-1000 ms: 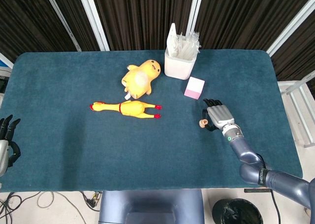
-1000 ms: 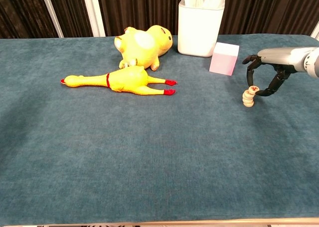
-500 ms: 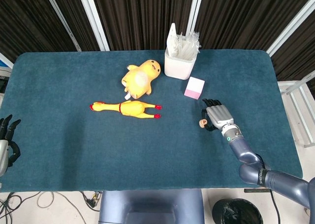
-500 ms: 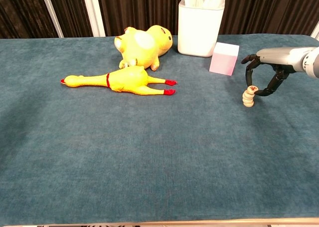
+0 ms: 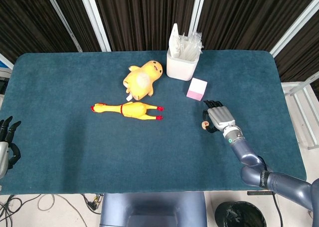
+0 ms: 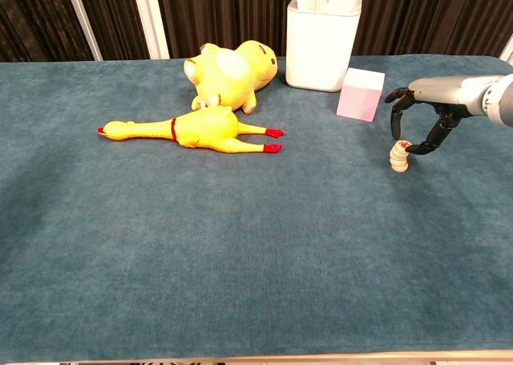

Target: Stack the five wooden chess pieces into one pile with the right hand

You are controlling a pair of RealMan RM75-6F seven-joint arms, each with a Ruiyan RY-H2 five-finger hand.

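Note:
A short pile of round wooden chess pieces [image 6: 398, 157] stands on the blue table cover, right of centre; its top piece bears a red mark. In the head view the pile [image 5: 205, 123] shows just left of my right hand [image 5: 218, 116]. My right hand [image 6: 423, 118] arches over the pile from the right, fingers curved down and apart. The thumb tip sits at the top piece's right edge, while a fingertip hangs a little above the pile's left side. Nothing is lifted. My left hand [image 5: 6, 143] rests off the table's near left corner, fingers spread, empty.
A pink cube [image 6: 361, 94] lies just behind the pile. A white tub [image 6: 322, 44] of clear packets stands behind the cube. A yellow plush [image 6: 230, 74] and a rubber chicken [image 6: 192, 130] lie mid-table. The table's right edge [image 5: 288, 112] is close to my right arm.
My right hand has crept slightly left over the pile. The pile's top piece has shifted slightly left, and the left hand has barely moved.

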